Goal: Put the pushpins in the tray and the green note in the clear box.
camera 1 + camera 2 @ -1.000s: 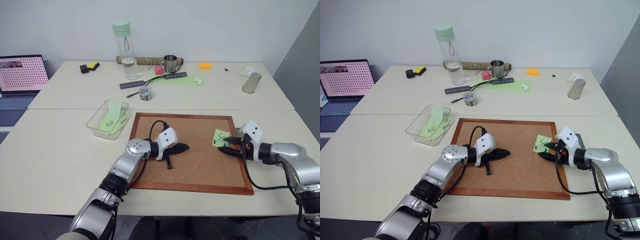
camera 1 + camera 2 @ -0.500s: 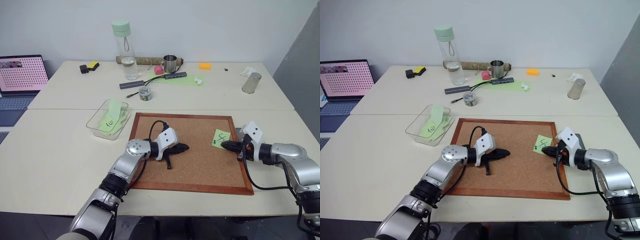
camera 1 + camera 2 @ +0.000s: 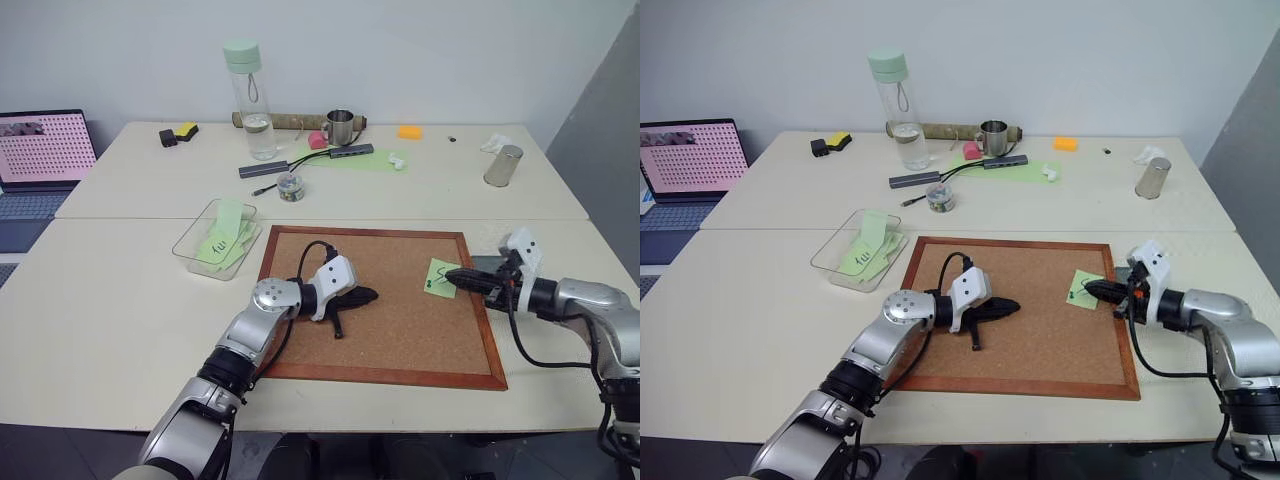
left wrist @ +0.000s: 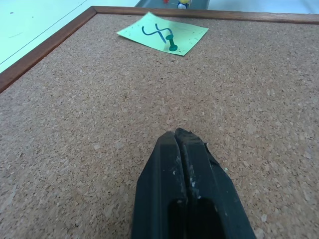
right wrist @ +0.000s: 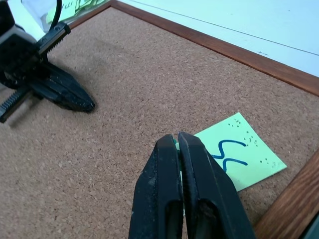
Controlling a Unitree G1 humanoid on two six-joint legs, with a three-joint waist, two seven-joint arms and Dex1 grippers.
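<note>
1. Pin-pulling is our step: the right gripper [image 3: 452,278], jaws pressed together, hangs over the green note [image 5: 244,154] by the cork board's [image 3: 400,335] right edge.
2. We see the green pushpin [image 4: 172,46] standing in the note.
3. The left gripper [image 3: 368,295], jaws together, rests mid-board.
4. Next, we reckon: open, straddle the pin head, pinch, lift.

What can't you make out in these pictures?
Small dark grey tray: left wrist view's top edge cuts it off, so its coloured pushpins can't be counted.
Light green sticky note: right wrist view, one corner hidden behind the shut right gripper.
Small round jar: head view, contents too small.
</note>
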